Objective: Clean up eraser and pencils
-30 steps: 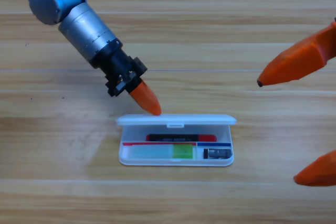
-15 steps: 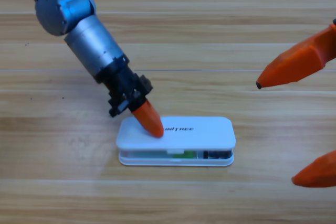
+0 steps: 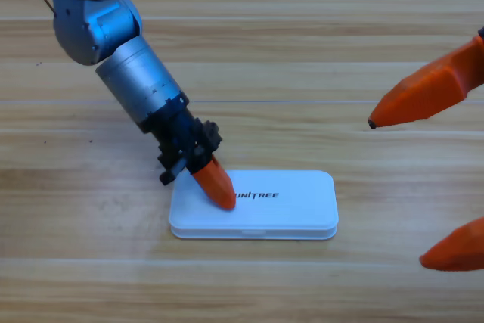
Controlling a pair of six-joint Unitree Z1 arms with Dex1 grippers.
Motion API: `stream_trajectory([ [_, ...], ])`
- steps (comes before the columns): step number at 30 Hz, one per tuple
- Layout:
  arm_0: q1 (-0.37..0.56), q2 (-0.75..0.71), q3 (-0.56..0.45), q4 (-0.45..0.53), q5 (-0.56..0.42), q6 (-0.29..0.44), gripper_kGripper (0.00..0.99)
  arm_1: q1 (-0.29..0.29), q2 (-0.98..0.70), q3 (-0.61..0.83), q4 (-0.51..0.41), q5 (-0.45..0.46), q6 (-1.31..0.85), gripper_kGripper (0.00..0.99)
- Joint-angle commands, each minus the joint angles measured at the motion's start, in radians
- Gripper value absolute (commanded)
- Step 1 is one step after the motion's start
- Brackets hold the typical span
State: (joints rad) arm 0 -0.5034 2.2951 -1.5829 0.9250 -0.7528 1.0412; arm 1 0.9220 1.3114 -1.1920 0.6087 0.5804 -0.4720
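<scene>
- While the left arm reaches in from the upper left, the left gripper (image 3: 221, 193) has its orange jaws pressed together into one point, nothing held between them, and that tip sits right on the lid of the white case (image 3: 287, 209), near the lid's left end.
- That case lies flat on the wooden table (image 3: 318, 51) a bit below the middle of the view, long side running left to right. Lid looks fully down, edges lined up with the bottom half all the way around.
- You can read black "UNITREE" lettering on the lid, just to the right of the orange tip.
- With the lid down, the eraser and the pencils aren't visible at all, so I can't tell from this view where they are. None of them lies out on the tabletop anyway.
- The right gripper (image 3: 412, 191) is parked at the right edge, showing big and partly cut off. Its two orange jaws are spread wide, one up high and one down low near the corner, with bare wood between them. It's well clear of the case and holds nothing.
- The left arm's grey barrel slants down and to the right toward the case, with the black gripper body just above the case's upper left corner.
</scene>
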Motion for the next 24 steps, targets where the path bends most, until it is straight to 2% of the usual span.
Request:
stream_trajectory([
  [1,-0.037,0.017,0.067,-0.071,0.044,-0.033,0.0,-0.026,0.032,0.038,-0.013,0.019,0.007,0.983],
  [8,-0.046,0.003,0.107,-0.112,0.061,-0.052,0.0,-0.028,0.034,0.038,-0.015,0.023,0.007,0.983],
  [13,-0.046,-0.126,0.115,-0.091,0.095,-0.079,0.0,-0.028,0.037,0.038,-0.015,0.023,0.007,0.983],
  [17,-0.046,-0.321,0.078,0.008,0.124,-0.095,0.0,-0.026,0.037,0.038,-0.015,0.023,0.007,0.983],
  [19,-0.046,-0.416,0.009,0.107,0.128,-0.104,0.0,-0.026,0.037,0.038,-0.015,0.023,0.007,0.983],
  [21,-0.056,-0.5,-0.069,0.206,0.142,-0.144,0.0,-0.028,0.039,0.037,-0.015,0.023,0.007,0.983],
  [23,-0.084,-0.599,-0.098,0.25,0.164,-0.19,0.584,-0.028,0.039,0.037,-0.015,0.023,0.007,0.983],
  [24,-0.106,-0.648,-0.094,0.25,0.176,-0.22,0.844,-0.028,0.039,0.037,-0.015,0.023,0.007,0.983],
])
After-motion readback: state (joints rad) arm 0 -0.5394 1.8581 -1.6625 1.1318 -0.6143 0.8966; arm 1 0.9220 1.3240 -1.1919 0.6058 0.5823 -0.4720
